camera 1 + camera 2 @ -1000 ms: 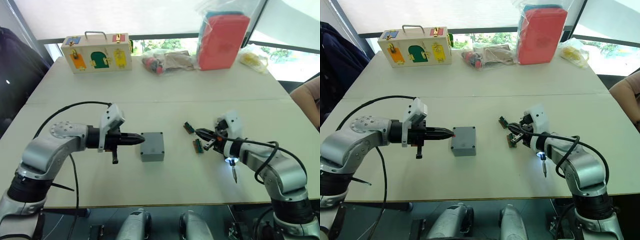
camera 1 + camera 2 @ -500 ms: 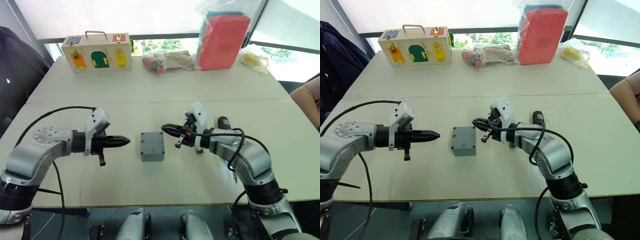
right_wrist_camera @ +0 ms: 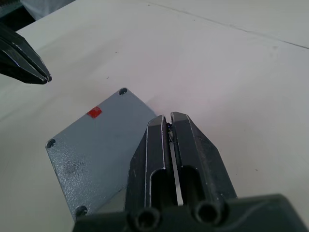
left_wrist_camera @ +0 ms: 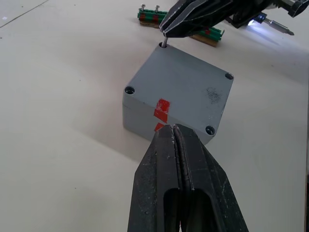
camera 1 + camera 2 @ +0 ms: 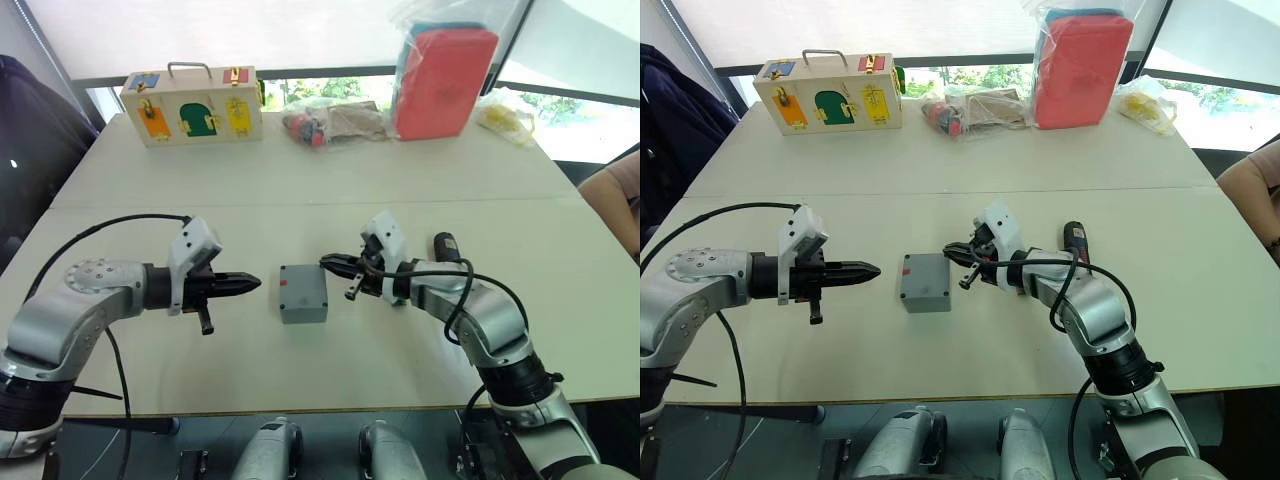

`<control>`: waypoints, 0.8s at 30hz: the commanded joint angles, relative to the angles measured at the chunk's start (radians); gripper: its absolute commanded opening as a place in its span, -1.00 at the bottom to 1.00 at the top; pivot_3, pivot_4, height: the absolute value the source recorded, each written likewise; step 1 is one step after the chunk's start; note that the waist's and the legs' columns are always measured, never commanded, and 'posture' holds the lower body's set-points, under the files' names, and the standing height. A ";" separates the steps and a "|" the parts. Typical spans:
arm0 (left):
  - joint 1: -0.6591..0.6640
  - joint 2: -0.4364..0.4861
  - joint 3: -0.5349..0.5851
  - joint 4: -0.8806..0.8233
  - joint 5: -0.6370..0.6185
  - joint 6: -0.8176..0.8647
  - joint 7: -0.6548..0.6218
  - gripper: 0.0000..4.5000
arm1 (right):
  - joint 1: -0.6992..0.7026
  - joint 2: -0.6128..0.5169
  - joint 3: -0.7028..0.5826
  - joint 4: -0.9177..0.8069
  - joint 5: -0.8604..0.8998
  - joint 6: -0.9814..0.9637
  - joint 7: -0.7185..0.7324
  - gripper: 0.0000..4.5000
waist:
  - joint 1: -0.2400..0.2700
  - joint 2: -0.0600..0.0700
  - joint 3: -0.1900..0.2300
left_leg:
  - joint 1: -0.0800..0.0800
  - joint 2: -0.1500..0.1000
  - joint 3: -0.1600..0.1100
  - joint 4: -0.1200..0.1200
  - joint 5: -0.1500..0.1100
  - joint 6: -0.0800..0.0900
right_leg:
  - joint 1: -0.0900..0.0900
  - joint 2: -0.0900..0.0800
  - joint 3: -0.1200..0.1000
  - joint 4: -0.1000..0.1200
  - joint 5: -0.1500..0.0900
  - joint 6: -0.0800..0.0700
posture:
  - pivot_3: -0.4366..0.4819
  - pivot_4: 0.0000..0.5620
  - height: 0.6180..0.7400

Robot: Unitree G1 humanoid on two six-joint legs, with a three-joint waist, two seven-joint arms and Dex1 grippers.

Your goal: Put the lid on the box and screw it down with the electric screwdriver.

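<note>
The grey box (image 5: 303, 293) stands mid-table with the lid (image 4: 183, 92) lying flat on top, red marks on its left side. My left gripper (image 5: 255, 283) is shut and empty, its tip a short way left of the box. My right gripper (image 5: 325, 263) is shut on a small metal screw (image 4: 164, 42), which hangs right over the lid's corner hole on that side. The electric screwdriver (image 5: 443, 243) lies on the table behind my right forearm, which hides part of it; its tip light (image 4: 263, 21) glows.
Two green strips (image 4: 210, 36) holding screws lie to the right of the box. At the far edge stand a wooden box with coloured doors (image 5: 193, 104), plastic bags (image 5: 335, 122) and a red bag (image 5: 445, 68). A person's arm (image 5: 615, 195) shows at the right edge.
My right gripper moved left from the green strips to the box's corner, carrying a screw. My left gripper drew back leftward from the box's side. The box stayed put.
</note>
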 commanded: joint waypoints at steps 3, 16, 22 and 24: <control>-0.023 -0.002 0.017 -0.023 -0.016 -0.003 0.001 -1.00 | -0.012 0.022 -0.005 -0.012 -0.016 -0.029 -0.005 -0.97 | 0.000 0.000 0.000 | 0.000 0.000 0.000 0.000 0.000 0.000 | 0.000 0.000 0.000 0.000 0.000 0.000 | -0.05 -0.47 1.00; -0.054 -0.018 0.011 -0.012 -0.018 -0.005 -0.009 -1.00 | -0.023 0.006 -0.104 -0.078 0.051 0.069 -0.008 0.17 | 0.001 0.000 0.000 | 0.000 0.000 0.000 0.000 0.001 -0.002 | 0.000 0.000 0.000 0.000 0.000 0.000 | -0.05 -0.47 1.00; -0.154 -0.043 -0.027 -0.031 -0.037 -0.013 -0.043 -1.00 | -0.115 -0.117 -0.360 -0.160 0.206 0.414 -0.066 0.27 | 0.007 0.000 0.000 | 0.000 0.000 0.000 0.000 0.001 -0.001 | 0.000 0.000 0.000 0.000 0.000 0.000 | -0.05 -0.47 1.00; -0.186 -0.055 -0.059 -0.038 -0.035 -0.026 -0.067 -1.00 | -0.164 -0.200 -0.403 -0.161 0.240 0.540 -0.060 0.42 | 0.007 0.000 0.000 | 0.000 0.000 0.000 0.000 0.001 -0.001 | 0.001 -0.001 0.000 0.000 0.000 0.000 | -0.05 -0.47 1.00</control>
